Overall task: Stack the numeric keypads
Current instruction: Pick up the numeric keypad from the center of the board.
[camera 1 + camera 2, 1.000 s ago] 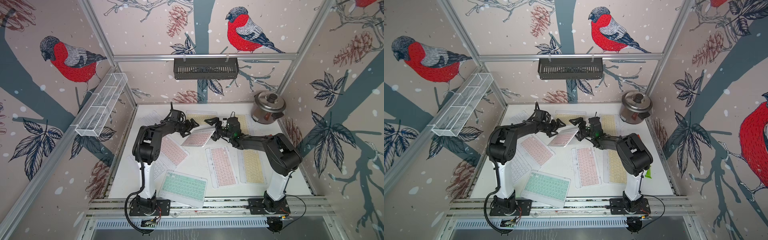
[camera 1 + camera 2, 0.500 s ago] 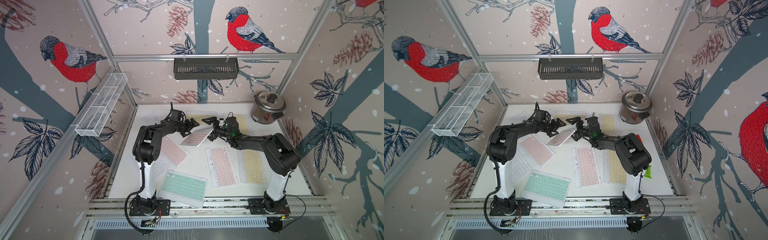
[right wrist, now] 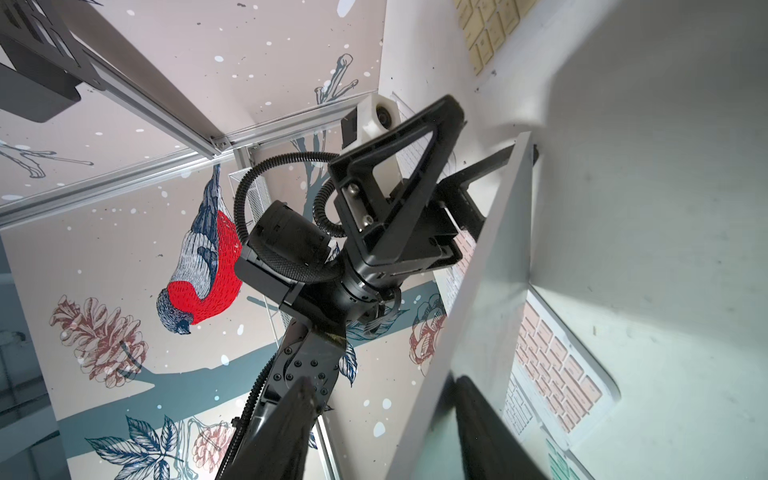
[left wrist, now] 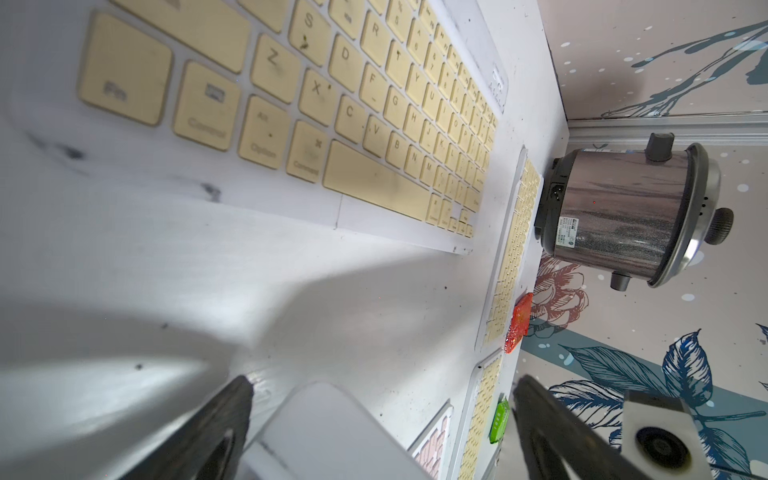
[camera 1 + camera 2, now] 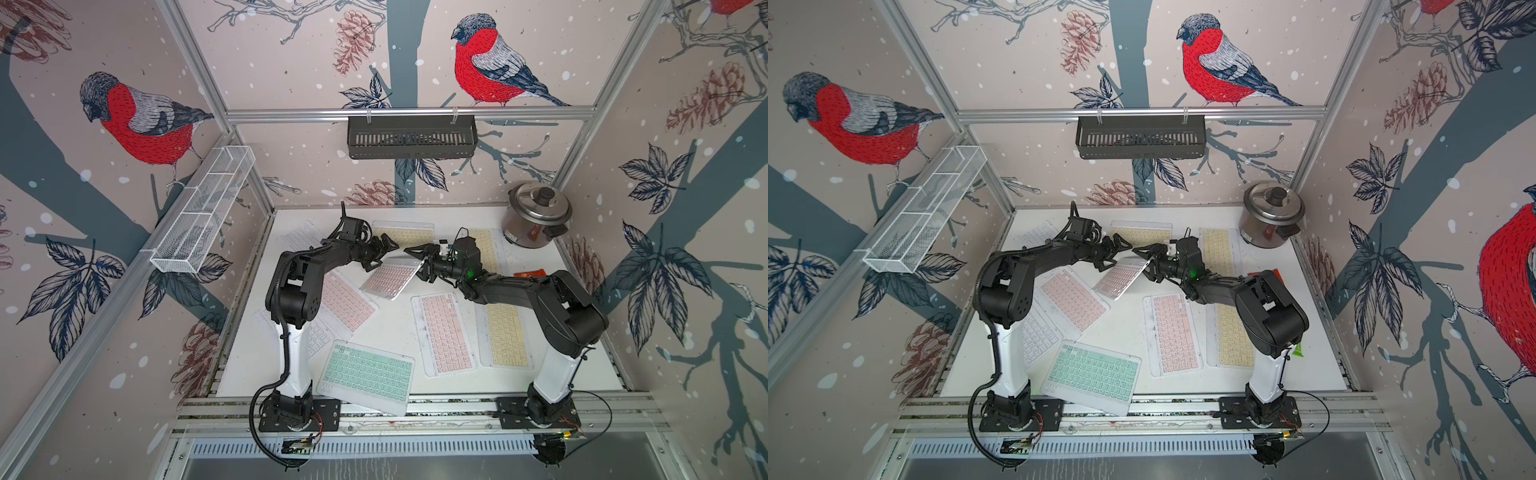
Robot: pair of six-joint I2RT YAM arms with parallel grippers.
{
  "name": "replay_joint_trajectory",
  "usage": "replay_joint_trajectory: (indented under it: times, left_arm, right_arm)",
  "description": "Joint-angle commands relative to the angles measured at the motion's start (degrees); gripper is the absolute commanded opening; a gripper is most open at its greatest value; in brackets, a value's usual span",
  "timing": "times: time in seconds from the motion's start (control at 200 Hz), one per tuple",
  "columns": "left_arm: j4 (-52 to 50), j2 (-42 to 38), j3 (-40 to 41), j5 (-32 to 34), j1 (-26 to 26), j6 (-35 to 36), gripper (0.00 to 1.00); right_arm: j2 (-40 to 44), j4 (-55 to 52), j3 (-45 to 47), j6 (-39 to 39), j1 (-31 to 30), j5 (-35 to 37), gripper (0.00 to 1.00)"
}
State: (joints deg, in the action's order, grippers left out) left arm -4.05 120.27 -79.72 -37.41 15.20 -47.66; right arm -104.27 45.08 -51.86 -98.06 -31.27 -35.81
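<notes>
A pink-keyed keypad (image 5: 390,277) stands tilted above the table in both top views, its raised far edge between my two grippers. My left gripper (image 5: 384,254) is open, with a corner of this keypad (image 4: 332,432) between its fingers (image 4: 232,415). My right gripper (image 5: 417,262) is half closed around the opposite edge: one finger (image 3: 478,415) lies against the keypad's grey underside (image 3: 490,291), the other finger (image 3: 299,415) stands apart. Flat on the table lie two pink keypads (image 5: 345,299) (image 5: 442,328), a yellow one (image 5: 505,332), a mint one (image 5: 365,376) and a white one (image 5: 320,336).
More keypads lie at the back: white (image 5: 297,237), yellow (image 5: 401,232), yellow (image 5: 486,249). A steel rice cooker (image 5: 536,220) stands at the back right, with a red packet (image 5: 530,273) near it and a green packet (image 5: 1298,349) by the right arm.
My right gripper is still at the tilted keypad's edge and its jaws have narrowed. The left gripper stays open in place.
</notes>
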Motion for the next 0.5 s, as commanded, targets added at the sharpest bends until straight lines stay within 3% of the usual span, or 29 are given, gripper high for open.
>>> replay_joint_trajectory:
  times: [0.0,0.095,0.25,0.496]
  left_arm:
    - [-0.26,-0.13,-0.21,-1.09,0.04,-0.07,0.97]
    - [-0.42,-0.29,-0.40,-1.32,0.00,-0.07,0.97]
    - [-2.95,-1.34,-2.66,-1.36,-0.78,1.34,0.97]
    - [-6.12,-2.09,-5.47,-2.04,-2.23,2.89,0.97]
  right_arm:
    - [0.94,1.96,0.81,2.75,0.23,-1.91,0.34]
    - [1.37,2.03,1.82,3.43,0.39,-2.30,0.22]
    - [2.64,-0.14,2.35,6.33,0.91,-3.59,0.11]
    - [2.89,0.17,2.72,7.52,1.77,-4.96,0.06]
